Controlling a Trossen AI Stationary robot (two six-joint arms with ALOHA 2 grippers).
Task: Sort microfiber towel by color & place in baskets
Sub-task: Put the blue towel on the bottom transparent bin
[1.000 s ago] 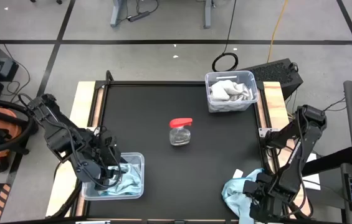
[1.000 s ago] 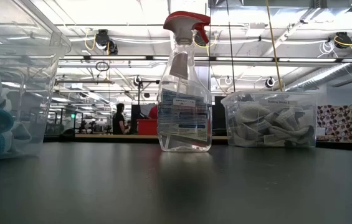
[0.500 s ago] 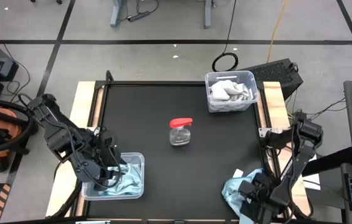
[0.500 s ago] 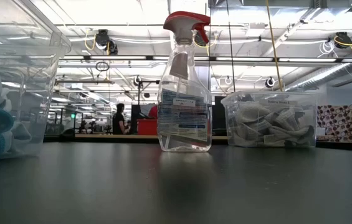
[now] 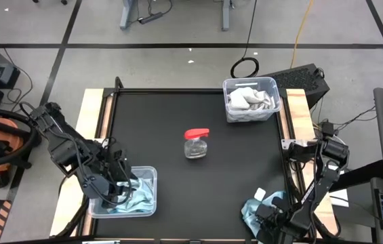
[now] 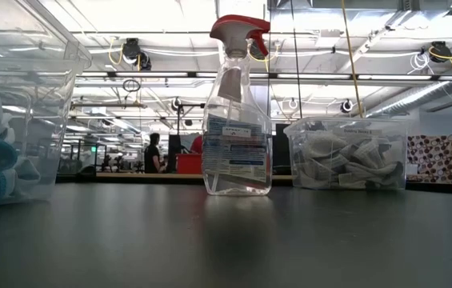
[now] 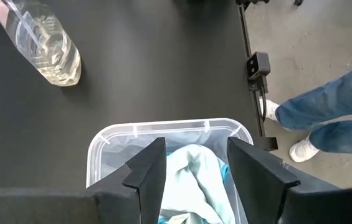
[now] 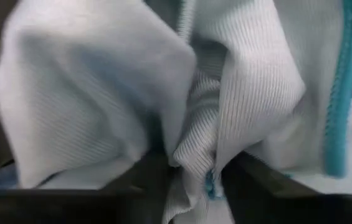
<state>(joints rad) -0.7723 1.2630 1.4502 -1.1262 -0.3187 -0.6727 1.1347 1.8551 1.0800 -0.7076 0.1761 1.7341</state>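
**Two arms, one towel being pinched at the table's edge**

Two hazards sit at the near right corner. There the right gripper (image 5: 267, 218) is closing its fingers on a fold of a light blue towel (image 5: 253, 209) with a brighter blue hem; the right wrist view shows cloth bunched between the dark fingers. The pinch looks shallow, so I judge the towel could slip free on lifting, or trail and snag on the table frame, since part of it hangs past the edge.

At the near left, the left gripper (image 7: 191, 165) hovers with its fingers apart, holding nothing, over the near basket (image 5: 152, 172), which already holds light blue towels (image 7: 191, 180). If the right arm carries its towel across, the two arms could meet over that tub.

Midway stands a clear spray bottle (image 5: 196, 144) with a red trigger head, beyond a straight crossing path; a cloth dragged wide might tip it.

Farthest, the second basket (image 5: 274, 88) holds pale grey-white towels (image 5: 249, 100). Dropping the blue one there would spoil the sort.
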